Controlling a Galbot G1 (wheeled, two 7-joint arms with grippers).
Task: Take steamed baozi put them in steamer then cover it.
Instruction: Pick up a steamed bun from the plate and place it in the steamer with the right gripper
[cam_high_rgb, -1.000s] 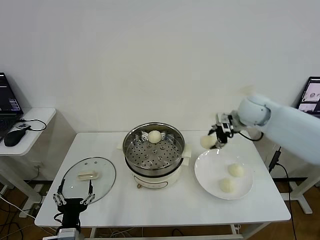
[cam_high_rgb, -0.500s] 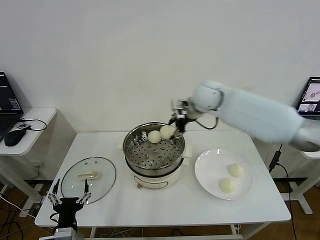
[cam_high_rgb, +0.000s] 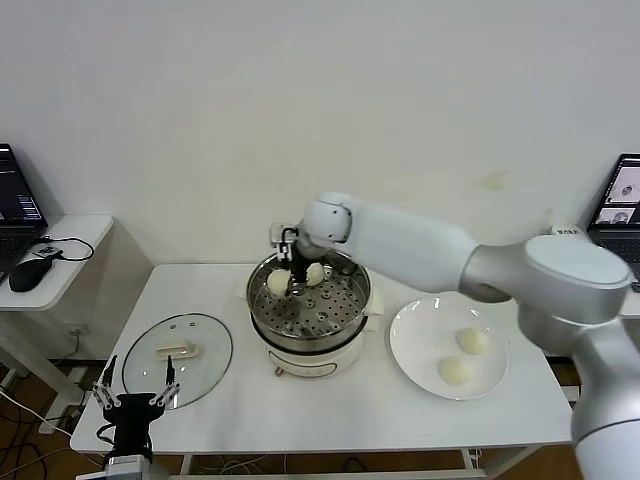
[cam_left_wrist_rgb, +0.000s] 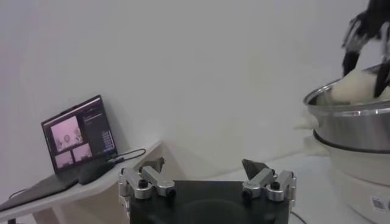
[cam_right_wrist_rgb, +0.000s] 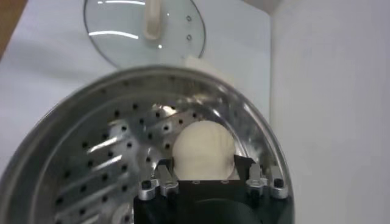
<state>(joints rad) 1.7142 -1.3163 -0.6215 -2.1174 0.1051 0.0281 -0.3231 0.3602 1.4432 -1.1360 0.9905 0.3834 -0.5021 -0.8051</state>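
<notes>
holding a soft, light bun (cam_high_rgb: 279, 283) by its sides over the far left of the steamer (cam_high_rgb: 345, 310), right gripper (cam_high_rgb: 292, 279) pinches gently; left gripper (cam_high_rgb: 135, 396), wide, waits near the lid (cam_high_rgb: 205, 352).

One pale bun (cam_high_rgb: 278, 283) hangs over the shiny perforated steamer (cam_high_rgb: 345, 312), another bun (cam_high_rgb: 315, 273) sits inside at the back. Two more buns (cam_high_rgb: 471, 341) lie apart on the right. The glass lid (cam_high_rgb: 210, 350) lies flat left of the steamer, handle up.

A: Any room inside the steamer (cam_high_rgb: 310, 300)?
B: Its near half lies bare; the right arm (cam_high_rgb: 420, 248) crosses the far rim, two baozi (cam_high_rgb: 279, 283) beneath it.
</notes>
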